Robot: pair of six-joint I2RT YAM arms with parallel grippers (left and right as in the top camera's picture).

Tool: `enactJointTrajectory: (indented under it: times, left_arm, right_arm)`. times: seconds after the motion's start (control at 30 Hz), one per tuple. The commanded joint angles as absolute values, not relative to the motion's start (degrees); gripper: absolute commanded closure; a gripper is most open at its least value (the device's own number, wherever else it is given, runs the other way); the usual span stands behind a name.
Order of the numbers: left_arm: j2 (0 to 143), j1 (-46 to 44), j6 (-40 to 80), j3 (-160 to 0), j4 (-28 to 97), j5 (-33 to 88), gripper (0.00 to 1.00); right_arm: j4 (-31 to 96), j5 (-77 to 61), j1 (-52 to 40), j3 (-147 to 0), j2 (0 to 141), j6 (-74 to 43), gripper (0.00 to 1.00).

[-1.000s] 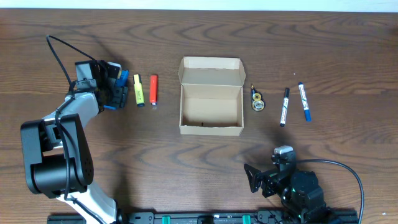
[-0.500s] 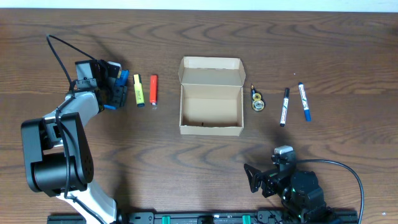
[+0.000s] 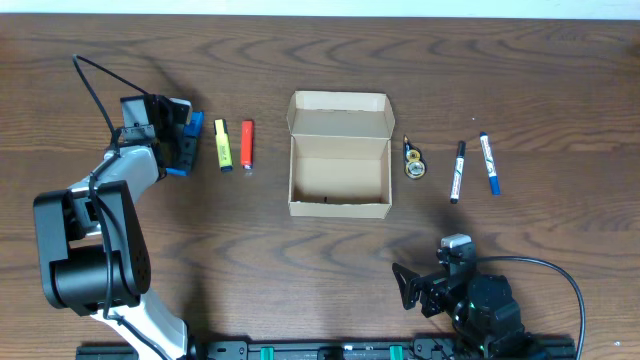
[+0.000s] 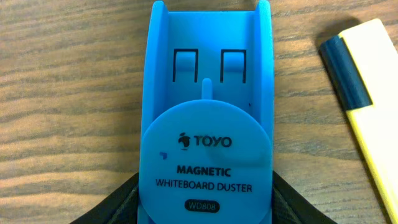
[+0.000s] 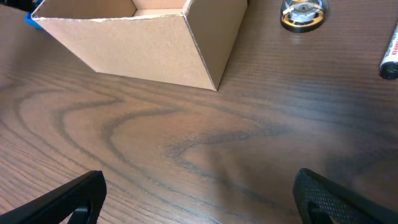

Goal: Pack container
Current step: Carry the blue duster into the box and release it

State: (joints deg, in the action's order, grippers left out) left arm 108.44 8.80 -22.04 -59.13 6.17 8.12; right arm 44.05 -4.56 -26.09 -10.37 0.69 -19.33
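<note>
Desk (image 3: 320,260), upper left: your left end effector (image 3: 184,145) has closed in, pinching the blue duster (image 4: 208,93), the container's (image 3: 338,208) first item. The right end effector (image 5: 199,186) idles, spread.

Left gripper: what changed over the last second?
The left gripper narrowed its jaws around the blue whiteboard duster, which has not moved; a firm grip isn't certain yet. The arm itself barely shifted. The container, yellow highlighter, orange highlighter, markers and the open right gripper stayed put.
</note>
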Motion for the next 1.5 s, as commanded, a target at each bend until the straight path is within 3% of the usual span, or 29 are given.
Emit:
enactJointTrajectory:
  times: [0.0,0.2,0.37,0.8,0.97,1.2,1.47]
  left_arm:
    - [107.37,8.93,-21.17,-62.35,8.16,7.09,0.64]
    - [99.63,7.33,-21.3,-67.88,13.37,7.94,0.67]
    - [92.68,2.09,-24.23,-72.75,18.72,17.02,0.67]
    - [88.29,-24.36,-38.96,-75.18,32.21,22.33,0.73]
    - [88.88,-30.74,-44.25,-75.16,35.05,21.93,0.7]
    - [93.54,-31.59,-49.39,-75.16,36.1,19.46,0.75]
    - [99.9,-31.42,-56.14,-75.16,32.97,19.55,0.74]
  right_arm:
    - [44.12,-4.93,-26.65,-9.72,0.32,-20.12,0.01]
    - [44.12,-4.93,-26.65,-9.72,0.32,-20.12,0.01]
    - [44.12,-4.93,-26.65,-9.72,0.32,-20.12,0.01]
    - [44.12,-4.93,-26.65,-9.72,0.32,-20.12,0.01]
    - [44.12,-4.93,-26.65,-9.72,0.32,-20.12,0.01]
    - [44.14,-4.93,-26.65,-9.72,0.32,-20.12,0.01]
    - [44.12,-4.93,-26.65,-9.72,0.32,-20.12,0.01]
